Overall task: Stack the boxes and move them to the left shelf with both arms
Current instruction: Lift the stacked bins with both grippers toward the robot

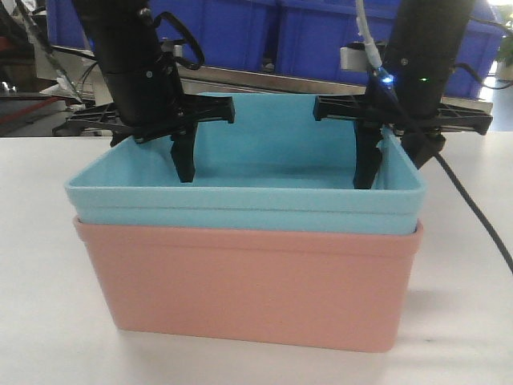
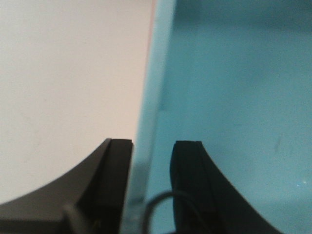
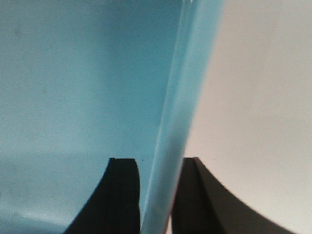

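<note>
One white table [image 1: 40, 241] spreads beneath the blue bin [image 1: 240, 204] and out past it on each side in view. Dark blue crates [image 1: 321, 40] stand well behind the blue bin, across the top of the front view. The pink bin [image 1: 248, 289] sits directly under the blue bin, which is nested upright inside it, the blue rim just above the pink rim.

The left gripper [image 2: 152, 144] straddles the blue bin's left wall. Its outer finger [image 2: 112, 180] hangs over the table, close against the wall. Its inner finger [image 2: 190, 185] is inside the bin and a little off the wall, so these jaws are not clamped.

The right gripper [image 3: 161, 161] straddles the blue bin's right wall. One finger [image 3: 122, 195] is inside and the other [image 3: 204, 204] outside. The wall fills the gap between them, so the gripper is clenched on the blue bin.
</note>
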Available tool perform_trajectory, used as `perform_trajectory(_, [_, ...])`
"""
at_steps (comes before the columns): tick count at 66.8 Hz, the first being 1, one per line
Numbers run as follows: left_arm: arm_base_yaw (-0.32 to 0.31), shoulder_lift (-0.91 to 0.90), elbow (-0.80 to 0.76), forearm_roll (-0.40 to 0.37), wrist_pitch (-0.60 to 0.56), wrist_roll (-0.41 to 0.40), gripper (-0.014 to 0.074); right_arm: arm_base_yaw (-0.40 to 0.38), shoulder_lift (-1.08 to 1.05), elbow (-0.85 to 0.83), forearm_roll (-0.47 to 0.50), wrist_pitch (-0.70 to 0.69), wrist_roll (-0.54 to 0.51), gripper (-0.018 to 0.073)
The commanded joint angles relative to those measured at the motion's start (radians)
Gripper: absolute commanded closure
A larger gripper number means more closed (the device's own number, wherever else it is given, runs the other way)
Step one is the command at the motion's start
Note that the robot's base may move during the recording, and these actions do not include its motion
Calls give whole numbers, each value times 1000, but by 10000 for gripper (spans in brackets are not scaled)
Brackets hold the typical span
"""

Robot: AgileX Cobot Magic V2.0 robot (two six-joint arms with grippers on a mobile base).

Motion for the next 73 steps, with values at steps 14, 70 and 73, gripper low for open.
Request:
perform_trajectory(14, [-9,-138,-20,-40,63,68,601,-3,-117,-23,47,-91,-11,502])
perform_trajectory(70, [-36,-503,48,-24,200,67,601,-3,-311,-24,86,-12,-145,503])
perform_trajectory(73, [-45,-523,76,-27,198,61,601,-3,-313,-24,87,-10,-145,503])
